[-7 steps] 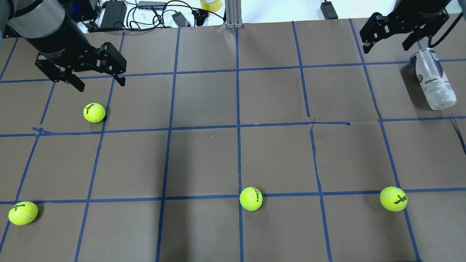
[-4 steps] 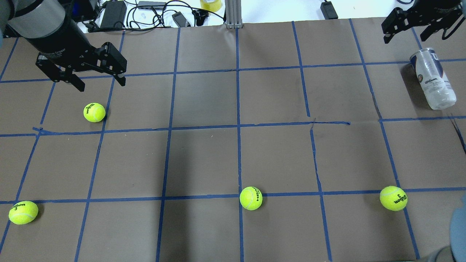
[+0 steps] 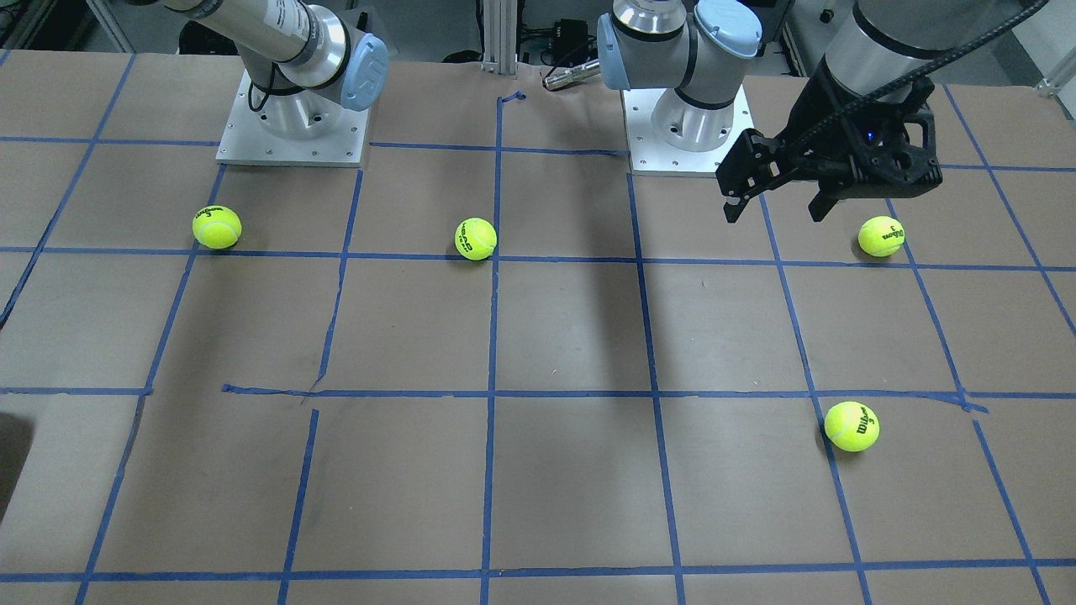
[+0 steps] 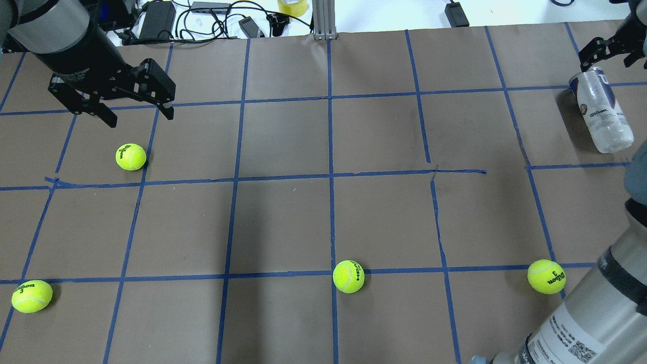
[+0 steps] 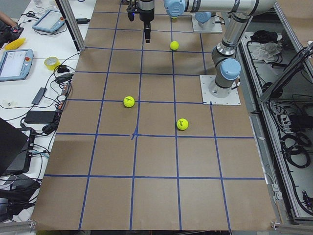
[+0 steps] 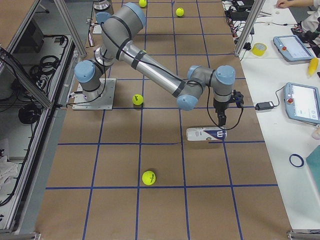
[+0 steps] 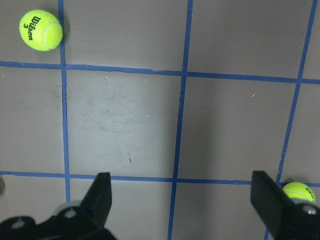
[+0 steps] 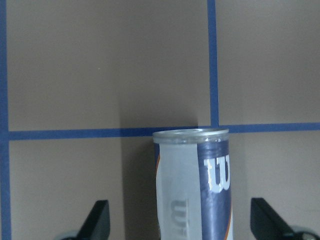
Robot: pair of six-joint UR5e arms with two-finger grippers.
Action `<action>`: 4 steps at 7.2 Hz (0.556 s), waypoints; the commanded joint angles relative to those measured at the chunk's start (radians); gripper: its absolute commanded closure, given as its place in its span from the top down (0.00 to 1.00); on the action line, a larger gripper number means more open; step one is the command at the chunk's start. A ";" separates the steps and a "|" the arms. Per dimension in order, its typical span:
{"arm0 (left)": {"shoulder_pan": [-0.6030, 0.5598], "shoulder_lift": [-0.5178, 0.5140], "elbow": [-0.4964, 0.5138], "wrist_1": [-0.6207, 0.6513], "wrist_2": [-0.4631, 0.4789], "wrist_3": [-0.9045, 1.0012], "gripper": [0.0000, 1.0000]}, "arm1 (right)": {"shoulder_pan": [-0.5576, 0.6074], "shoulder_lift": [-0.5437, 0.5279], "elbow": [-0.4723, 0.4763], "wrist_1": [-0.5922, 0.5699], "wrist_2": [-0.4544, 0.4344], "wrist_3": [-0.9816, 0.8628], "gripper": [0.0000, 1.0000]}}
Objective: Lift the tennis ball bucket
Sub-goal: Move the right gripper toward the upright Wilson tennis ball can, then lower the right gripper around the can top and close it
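Tennis ball bucket (image 4: pixel 601 108): it is seen lying on its side on the brown table (image 4: pixel 283 141), at the right edge of the overhead view. Its rimmed end is turned toward the far edge, beside a line of the blue tape grid (image 4: pixel 329 151). No shift from its place a second ago is noted.

Right gripper (image 4: pixel 605 63): it has been carried toward the right edge of the overhead view since the earlier frames and is now held over the bucket's rimmed end. Its fingers (image 8: pixel 100 220) are spread wide, and in the right wrist view the bucket is framed between them. It is not in contact with the bucket.

Right arm (image 4: pixel 581 313): its silver forearm is now seen in the lower right corner of the overhead view, where none was seen a second ago.

Left gripper (image 4: pixel 140 117): it is held above the table at the far left with its fingers spread and nothing between them; its pose is unchanged.

Tennis balls: four are found apart on the table, one (image 4: pixel 131 156) near the left gripper, one (image 4: pixel 32 296) at the near left, one (image 4: pixel 348 276) at the near centre, one (image 4: pixel 546 276) at the near right. None has been moved.
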 commanded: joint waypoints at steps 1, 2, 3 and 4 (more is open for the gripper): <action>0.000 0.001 0.000 -0.002 0.001 0.000 1.00 | -0.033 0.096 -0.072 0.000 0.019 -0.071 1.00; -0.001 0.003 -0.001 -0.003 0.003 0.000 1.00 | -0.052 0.106 -0.073 -0.002 0.042 -0.096 1.00; -0.001 0.004 -0.001 -0.005 0.005 0.000 1.00 | -0.050 0.131 -0.084 -0.005 0.060 -0.089 1.00; 0.000 0.004 -0.001 -0.005 0.005 0.000 1.00 | -0.037 0.148 -0.098 -0.006 0.065 -0.075 1.00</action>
